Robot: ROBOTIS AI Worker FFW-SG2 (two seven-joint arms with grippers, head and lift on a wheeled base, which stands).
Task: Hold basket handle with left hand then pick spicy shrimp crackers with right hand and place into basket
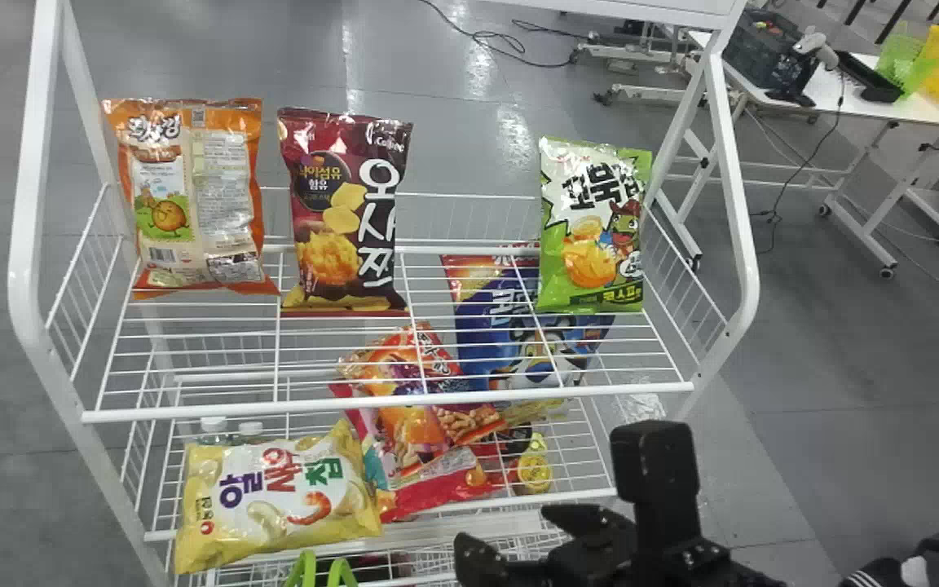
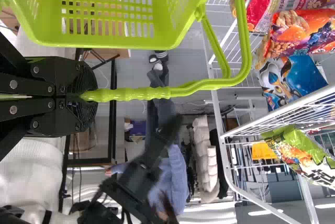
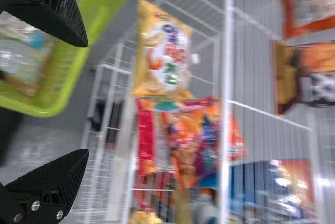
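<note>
Rack [image 1: 233,409]: upper shelf has maroon bag [image 1: 315,253] with white vertical lettering, green bag [image 1: 592,281] with black lettering. Likely spicy shrimp crackers [image 1: 339,522], on rack's lower shelf, left side: yellow bag, purple/red/green characters, shrimp picture. Left gripper [image 2: 86,97] in front of rack, fingers clamped on basket handle [image 2: 152,92]. Right gripper [image 1: 504,530] near rack's lower right, fingers apart.

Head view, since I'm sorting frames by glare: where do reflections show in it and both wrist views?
Head view: white streaks on the floor, shine on the maroon bag's top. Left wrist view: highlights along the green handle. Right wrist view: white glints on the blue bag.
</note>
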